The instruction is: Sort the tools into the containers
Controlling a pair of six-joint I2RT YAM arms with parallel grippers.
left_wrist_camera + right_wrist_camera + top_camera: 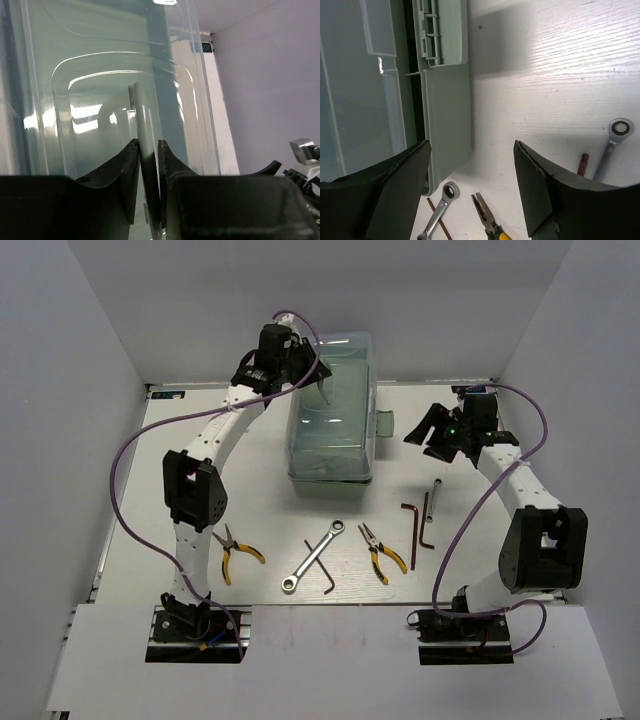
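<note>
The mint-green toolbox [330, 435] with its clear lid [335, 390] stands at the table's far middle. My left gripper [320, 383] is over the lid, shut on the lid's pale handle bar [141, 120]. My right gripper [432, 437] is open and empty, to the right of the toolbox; its wrist view shows the box side [447, 115] and latch [440, 30]. On the table lie two yellow-and-black pliers [238, 552] [383, 552], a silver ratchet wrench [312, 556] across a dark hex key [322, 568], two more hex keys [418, 525] and a small silver ratchet wrench.
The tools lie in a row in front of the toolbox, between the two arm bases. White walls close in the table on the left, right and back. The right wrist view also shows the wrench [440, 210], pliers tips [487, 217] and the small wrench's ring end [620, 128].
</note>
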